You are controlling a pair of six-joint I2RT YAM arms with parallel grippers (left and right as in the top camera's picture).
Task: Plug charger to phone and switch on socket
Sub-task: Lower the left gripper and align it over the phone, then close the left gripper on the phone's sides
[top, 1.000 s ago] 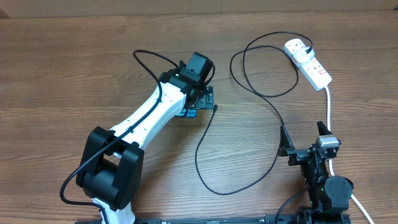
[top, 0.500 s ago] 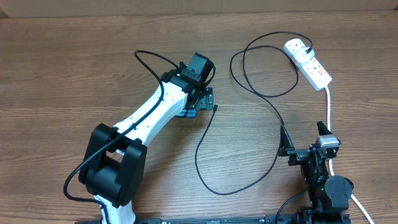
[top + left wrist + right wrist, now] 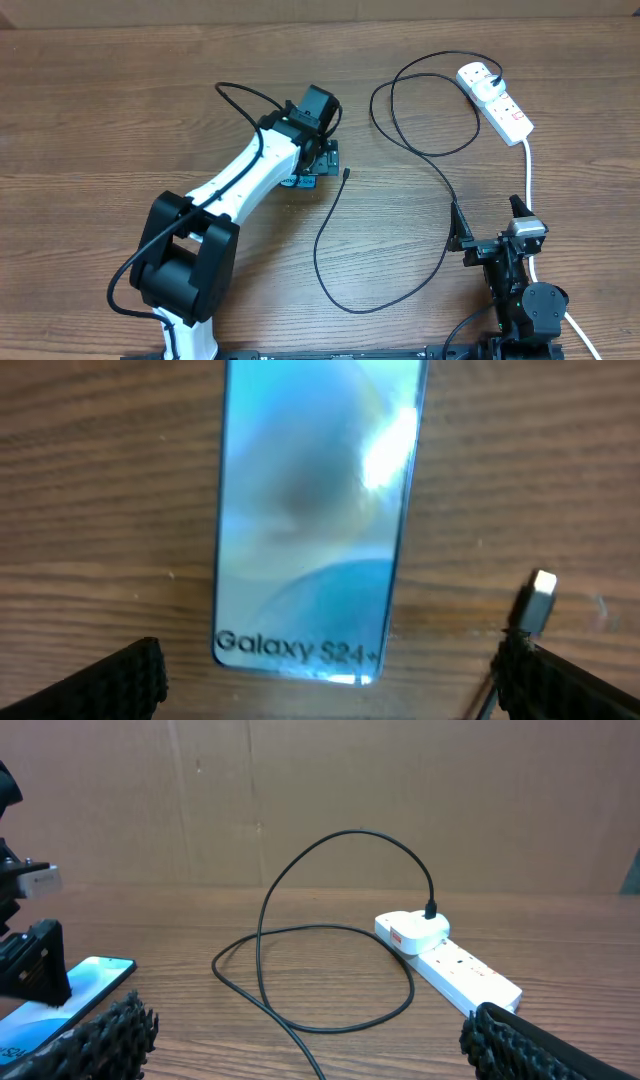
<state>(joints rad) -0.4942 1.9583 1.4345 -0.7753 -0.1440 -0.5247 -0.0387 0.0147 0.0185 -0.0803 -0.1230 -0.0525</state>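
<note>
1. The left arm [image 3: 240, 185] had swung slightly in the last second, edging the left gripper [image 3: 330, 685] a little leftward over the phone [image 3: 310, 510]; its jaws stayed spread, grasping nothing.
2. The right gripper [image 3: 488, 222] stayed parked at the table's [image 3: 100, 120] front edge, released and empty.
3. The socket [image 3: 497, 100] lay unmoved at the far right, plug seated.
4. The phone lay flat between the left fingers.
5. The charger [image 3: 316, 250] had its connector tip [image 3: 541, 598] just beside the phone, untouched, so 2 steps likely remained.

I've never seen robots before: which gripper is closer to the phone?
Left. The left gripper hangs open over the phone; the right gripper sits far off by the table's front edge.
</note>
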